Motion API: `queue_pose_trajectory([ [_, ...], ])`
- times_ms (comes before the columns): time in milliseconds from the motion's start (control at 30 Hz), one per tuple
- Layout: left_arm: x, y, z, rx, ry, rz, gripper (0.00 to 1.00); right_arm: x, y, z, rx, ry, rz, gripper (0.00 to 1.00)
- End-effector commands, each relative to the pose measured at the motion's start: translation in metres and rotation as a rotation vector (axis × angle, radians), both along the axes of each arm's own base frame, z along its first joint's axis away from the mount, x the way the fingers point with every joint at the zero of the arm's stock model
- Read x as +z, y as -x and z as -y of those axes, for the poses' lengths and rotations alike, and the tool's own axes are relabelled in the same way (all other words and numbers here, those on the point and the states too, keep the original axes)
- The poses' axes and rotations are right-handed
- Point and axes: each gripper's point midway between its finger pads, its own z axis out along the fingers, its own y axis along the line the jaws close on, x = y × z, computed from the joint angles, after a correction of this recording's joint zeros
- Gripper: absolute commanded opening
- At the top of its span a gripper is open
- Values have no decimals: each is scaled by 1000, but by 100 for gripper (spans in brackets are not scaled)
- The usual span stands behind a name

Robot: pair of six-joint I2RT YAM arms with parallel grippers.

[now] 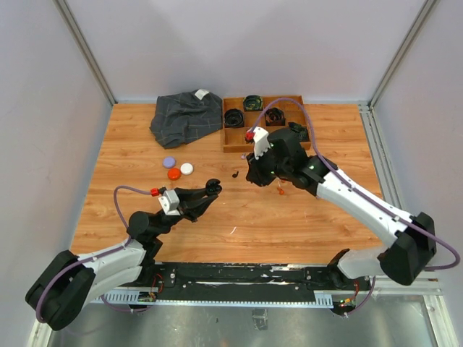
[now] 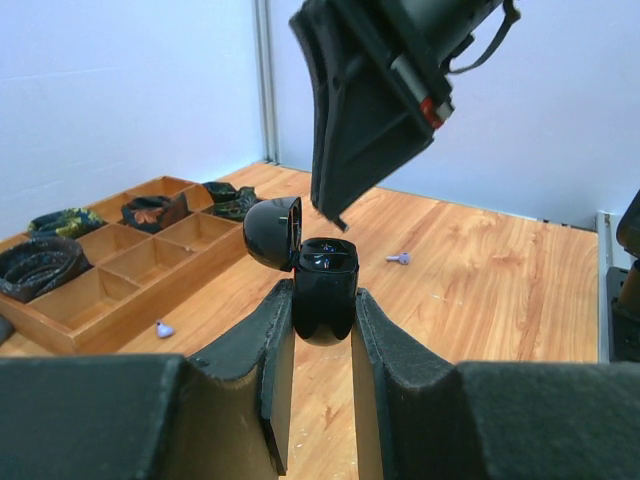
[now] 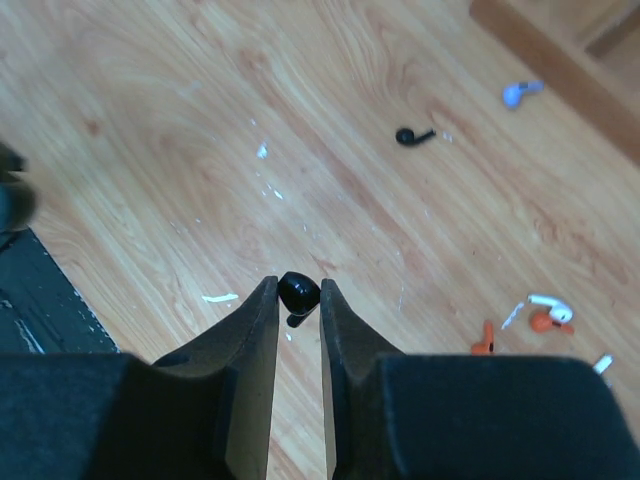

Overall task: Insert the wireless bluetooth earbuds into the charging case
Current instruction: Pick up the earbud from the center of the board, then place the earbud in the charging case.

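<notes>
Wood-grain table (image 1: 130,144) with two black-and-white arms reaching over it. At left, the left arm (image 1: 108,260) stretches low and forward toward the centre, forearm nearly level. The left gripper (image 2: 322,295) is clamped on a black charging case (image 2: 325,285), held upright with its hinged lid (image 2: 272,232) swung open to the left. Beyond it three round pucks sit close together, purple (image 1: 169,162), white (image 1: 187,168) and orange-red (image 1: 173,174), with a crumpled grey cloth (image 1: 187,116) behind. At right, the right arm (image 1: 362,202) reaches from its base to the centre, wrist bent downward, just in front of a wooden tray (image 1: 233,148) holding coiled black belts (image 1: 234,117). The right gripper (image 3: 296,290) pinches a black earbud (image 3: 298,292) between its fingertips. From the left wrist it appears just above the open case, though overhead the two grippers stand apart. Loose on the wood lie a second black earbud (image 3: 408,135), a pale purple earbud (image 3: 520,93), a white earbud (image 3: 548,300) and orange-red earbuds (image 3: 545,322). Overhead, the right gripper hides the held earbud, and the case's sockets are too dark to make out.
</notes>
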Motion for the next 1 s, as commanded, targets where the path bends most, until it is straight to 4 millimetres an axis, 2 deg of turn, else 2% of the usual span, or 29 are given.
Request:
queue_pose_trajectory([
  [0,-1,5,-3,-5,5,41,0,52,5,-15,112,-175,186,17],
  [200,18,15,-2,-53,76,76,0,94,24,-20,213,-325,330,18],
  [367,26,20,-1,-74,94,95,0,112,41,-29,324,-426,401,18],
  [733,44,20,4,-118,144,92,0,134,80,-52,504,-548,504,19],
  [967,50,26,7,-165,182,87,0,135,94,-61,587,-581,528,19],
])
